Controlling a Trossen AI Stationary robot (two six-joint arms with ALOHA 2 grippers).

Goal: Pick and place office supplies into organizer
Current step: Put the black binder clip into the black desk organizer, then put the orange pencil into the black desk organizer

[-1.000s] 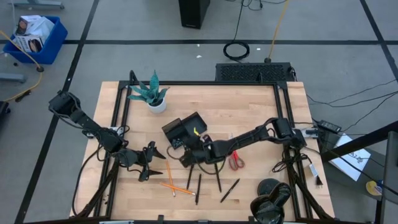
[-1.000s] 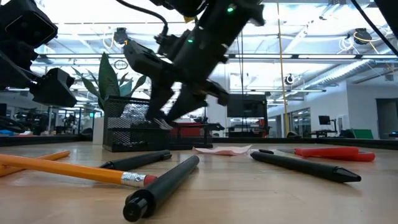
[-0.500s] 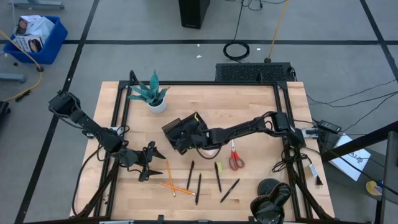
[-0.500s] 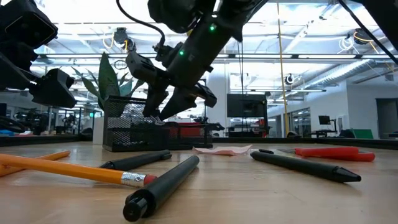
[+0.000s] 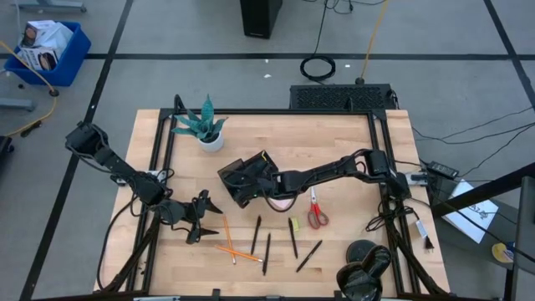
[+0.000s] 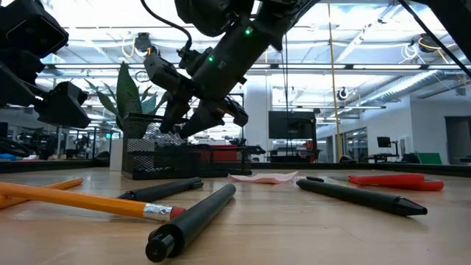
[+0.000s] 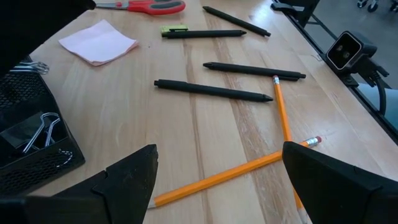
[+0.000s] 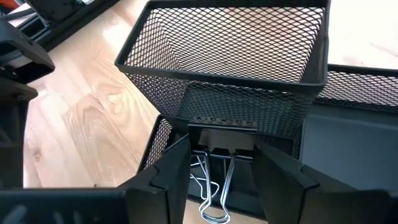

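A: Left gripper (image 5: 203,219) sitting with fingers apart, holding nothing, left of the organizer (image 5: 247,177).
B: Right gripper (image 8: 214,160)?
A: Hanging over the organizer, clamping a binder clip (image 8: 216,163); clip body half hidden. Pens (image 5: 293,237) lying near the organizer.

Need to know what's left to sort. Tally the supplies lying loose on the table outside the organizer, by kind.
Black pens: 4
Orange pencils: 2
Red-handled scissors: 1
Pink sticky-note pad: 1
Small yellow-green bit: 1
Total: 9
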